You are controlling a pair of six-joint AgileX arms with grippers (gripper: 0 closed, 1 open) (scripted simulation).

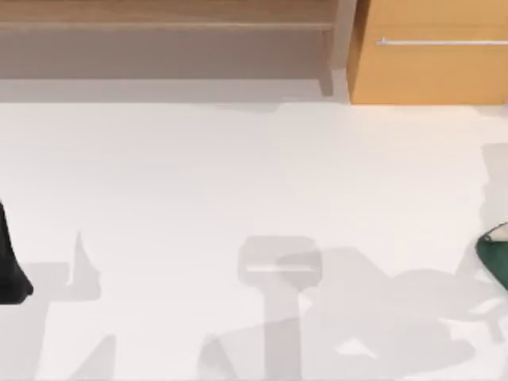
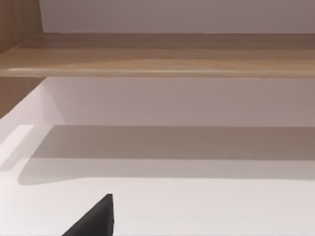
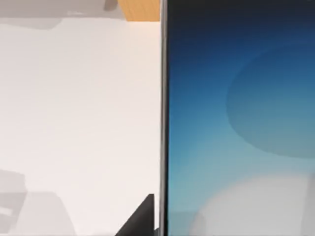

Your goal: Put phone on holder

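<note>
The phone (image 3: 236,123) stands very close in the right wrist view, its blue screen with a pale round patch facing the camera and its pale edge running straight down the picture. My right gripper (image 3: 236,231) is shut on it, with one black finger (image 3: 142,219) against that edge. In the top view a dark green thing with a pale rim pokes in at the table's right edge. I cannot make out the holder for sure. A pale grey blocky shape (image 1: 278,266) with a light ledge line lies at the middle front.
My left arm (image 1: 9,270) is parked at the table's left edge, and one black finger (image 2: 93,219) shows in its wrist view. A wooden shelf (image 1: 167,24) and an orange cabinet (image 1: 429,63) line the back. Soft grey shadows cross the white tabletop (image 1: 238,167).
</note>
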